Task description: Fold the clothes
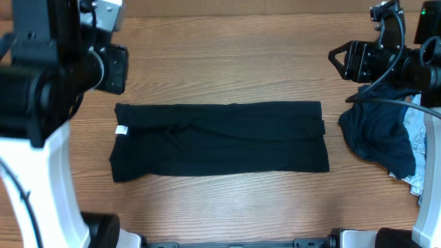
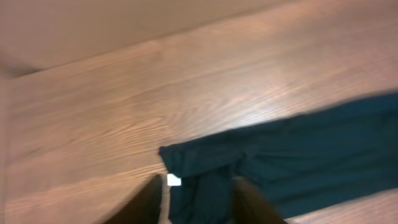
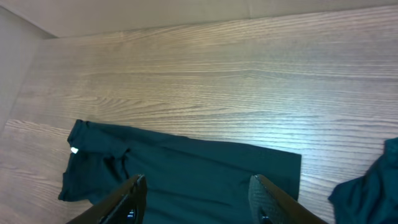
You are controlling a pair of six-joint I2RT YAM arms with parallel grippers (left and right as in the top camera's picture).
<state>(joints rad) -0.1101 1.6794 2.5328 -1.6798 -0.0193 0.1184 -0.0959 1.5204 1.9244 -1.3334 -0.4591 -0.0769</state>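
Dark T-shirt (image 3: 180,163) flat on wood table (image 3: 217,81) — claw (image 3: 199,179) part open above

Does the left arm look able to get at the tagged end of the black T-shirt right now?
Probably yes: the left gripper hangs open, aimed at the white tag end of the T-shirt, and nothing lies between them.
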